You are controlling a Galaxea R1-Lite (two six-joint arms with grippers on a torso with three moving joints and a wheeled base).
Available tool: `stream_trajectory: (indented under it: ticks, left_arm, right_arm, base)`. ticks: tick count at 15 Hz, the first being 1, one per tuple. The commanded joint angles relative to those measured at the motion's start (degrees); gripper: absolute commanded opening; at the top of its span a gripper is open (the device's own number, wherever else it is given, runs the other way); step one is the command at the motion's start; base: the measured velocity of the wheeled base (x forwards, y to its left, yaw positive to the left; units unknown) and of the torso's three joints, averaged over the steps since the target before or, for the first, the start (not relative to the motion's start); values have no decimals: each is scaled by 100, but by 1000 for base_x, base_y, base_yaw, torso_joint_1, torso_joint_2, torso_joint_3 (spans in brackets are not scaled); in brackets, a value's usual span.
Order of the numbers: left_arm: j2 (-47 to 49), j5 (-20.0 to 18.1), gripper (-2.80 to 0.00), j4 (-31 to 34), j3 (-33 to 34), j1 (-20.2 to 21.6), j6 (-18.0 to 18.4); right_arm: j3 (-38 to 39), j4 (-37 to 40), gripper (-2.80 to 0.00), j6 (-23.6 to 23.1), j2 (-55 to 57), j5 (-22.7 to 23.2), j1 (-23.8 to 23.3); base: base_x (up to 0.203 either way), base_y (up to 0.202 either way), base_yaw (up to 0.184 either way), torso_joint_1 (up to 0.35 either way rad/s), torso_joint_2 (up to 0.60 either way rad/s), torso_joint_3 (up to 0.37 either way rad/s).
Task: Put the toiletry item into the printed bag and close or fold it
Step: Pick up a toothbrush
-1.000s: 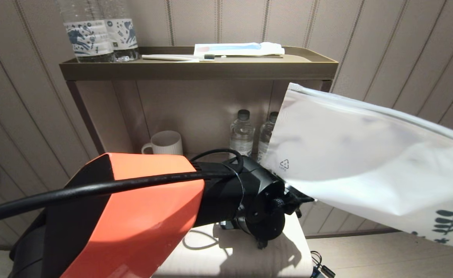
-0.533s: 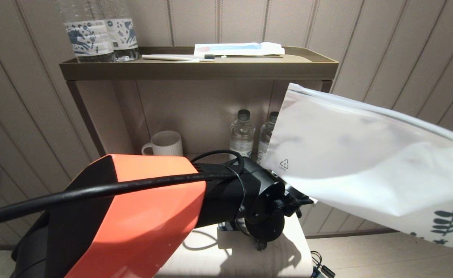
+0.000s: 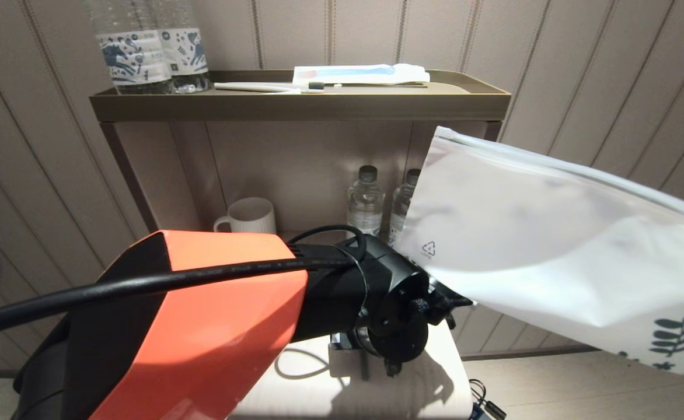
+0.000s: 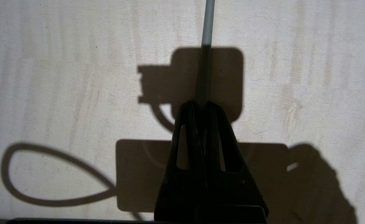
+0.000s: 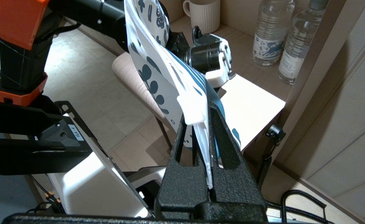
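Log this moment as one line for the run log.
left tool: shut on toothbrush, over white tabletop | right tool: shut on printed bag, held up | toothbrush not yet in bag

Panelled wall (image 3: 581, 70), brown shelf unit (image 3: 295, 105), sunlit tabletop (image 4: 294, 77)

Pale table (image 3: 435, 373): toothbrush (image 4: 206, 59) lying on it.

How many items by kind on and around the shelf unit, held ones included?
Clear plastic water bottles: 4, two on the top tray, two on the lower shelf
Toothbrushes: 2, white dark-bristled one on the tray, slim pale handle in the left hand
White ribbed mug: 1
White-and-light-blue flat packet: 1
White leaf-printed pouch, in the right hand: 1
Total: 9
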Motion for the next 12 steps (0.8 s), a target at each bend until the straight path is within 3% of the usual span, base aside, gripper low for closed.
stream_trajectory:
  ticks: [1, 3, 6, 12]
  left_arm:
    - [-171, -46, -280, 21, 55, 113, -57]
    - [-489, -410, -280, 34, 236, 417, -159]
    - [-1319, -1321, -280, 7, 862, 905, -230]
    - [-2917, -1761, -280, -23, 1749, 1681, -87]
  right_arm:
    - [3, 11, -280, -1, 6, 5, -7]
    - [-14, 11, -280, -1, -3, -12, -16]
    - [-5, 11, -280, -19, 3, -21, -33]
    - [231, 88, -280, -95, 111, -47, -7]
  base:
    - [0, 0, 0, 0, 0, 0]
    - [0, 0, 0, 0, 0, 0]
    - [0, 0, 0, 0, 0, 0]
    - [0, 0, 0, 0, 0, 0]
